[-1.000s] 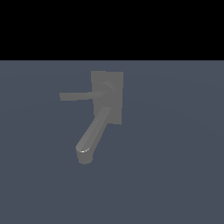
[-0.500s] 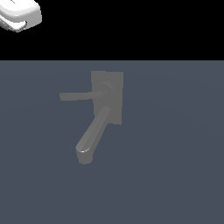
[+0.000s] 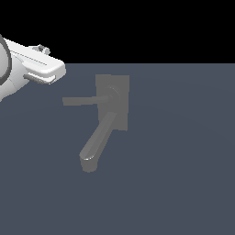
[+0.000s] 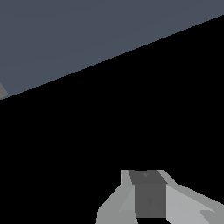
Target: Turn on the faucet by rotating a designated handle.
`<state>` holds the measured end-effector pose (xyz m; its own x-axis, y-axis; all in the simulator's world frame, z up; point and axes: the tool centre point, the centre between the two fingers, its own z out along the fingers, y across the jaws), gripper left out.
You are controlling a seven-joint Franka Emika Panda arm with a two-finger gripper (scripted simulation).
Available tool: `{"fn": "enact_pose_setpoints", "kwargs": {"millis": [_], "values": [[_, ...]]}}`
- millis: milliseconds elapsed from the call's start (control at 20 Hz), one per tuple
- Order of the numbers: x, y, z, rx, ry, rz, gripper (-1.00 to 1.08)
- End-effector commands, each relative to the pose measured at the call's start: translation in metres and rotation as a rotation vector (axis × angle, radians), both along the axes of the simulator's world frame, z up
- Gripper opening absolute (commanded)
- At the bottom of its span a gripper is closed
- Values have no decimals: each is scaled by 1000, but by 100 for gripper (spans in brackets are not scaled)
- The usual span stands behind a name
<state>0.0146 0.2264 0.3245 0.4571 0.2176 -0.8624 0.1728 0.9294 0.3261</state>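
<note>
- The thin, flat, straight grey handle (image 3: pixel 81 100) projects from the round hub (image 3: pixel 111 95) toward the exterior view's left, at centre-left of the frame, roughly level.
- The matte grey faucet (image 3: pixel 112 102), with its flat rectangular backplate, sits just above frame centre; its thick rounded spout (image 3: pixel 96 144) runs down and to the left, ending in a downturned tip.
- Risk: handle and spout share one colour and leave the same backplate. A contact aimed too low would meet the spout, which is not the designated part.
- Risk: the handle is slim. An approach slightly off its line would likely slip past its edge and turn nothing.
- The white arm (image 3: pixel 32 69) enters at the upper left of the exterior view, well apart from the handle and touching nothing.
- The gripper (image 4: pixel 151 210) shows only partly, at the lower edge of the wrist view. Nothing appears between its fingers; how far they are parted cannot be told.
- Risk: the wrist view shows mostly black background and a band of blue-grey surface (image 3: pixel 183 160), with at most a grey sliver at one edge, possibly the faucet. Alignment from this camera is therefore unreliable at present.
</note>
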Motion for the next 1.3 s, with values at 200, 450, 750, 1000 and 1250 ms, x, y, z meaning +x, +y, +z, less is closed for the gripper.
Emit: {"fn": "enact_pose_setpoints", "kwargs": {"millis": [200,450,750,1000,1250], "values": [[7,-10,-76,-112,163,22,-100],[7,-18,-113,-161,243,31,-100],[0,-12,-157,-210,343,58,-100],[-4,-10,-179,-234,394,71,-100],[-5,-9,-183,-238,402,74,-100]]}}
